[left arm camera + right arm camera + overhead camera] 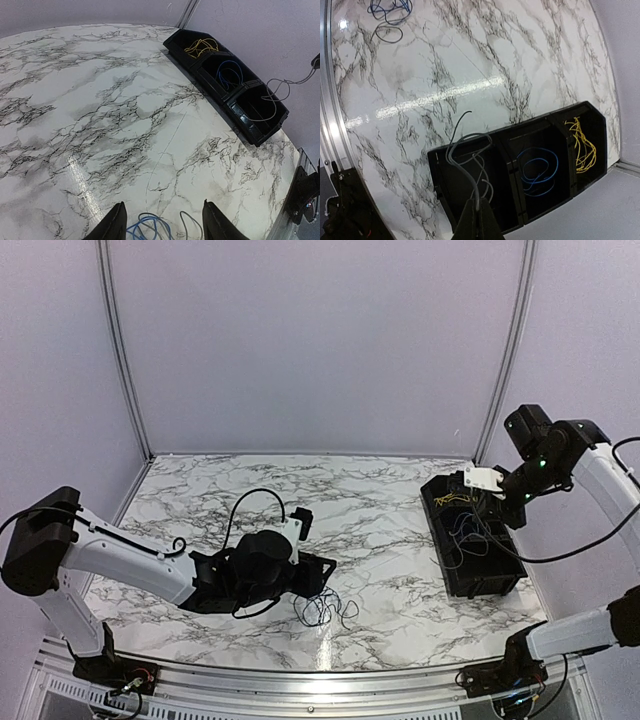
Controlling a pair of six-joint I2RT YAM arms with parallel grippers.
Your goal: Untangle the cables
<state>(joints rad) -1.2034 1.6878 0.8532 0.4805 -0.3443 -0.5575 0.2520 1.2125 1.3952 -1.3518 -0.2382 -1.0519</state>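
A tangle of thin blue and dark cables (325, 610) lies on the marble table near the front edge. My left gripper (164, 205) hovers just over it, open, with blue loops (150, 227) and a dark loop (192, 225) lying between its fingers on the table. My right gripper (479, 201) is shut on a bundle of dark grey cables (463, 172), which dangles over the near compartment of the black tray (520, 125). Blue cables (537, 170) lie in the tray's middle compartment and yellow cables (582, 145) in its far one.
The black three-compartment tray (440, 540) stands at the table's right side, near the right wall. A metal rail (300, 680) runs along the front edge. Light walls close in the back and both sides.
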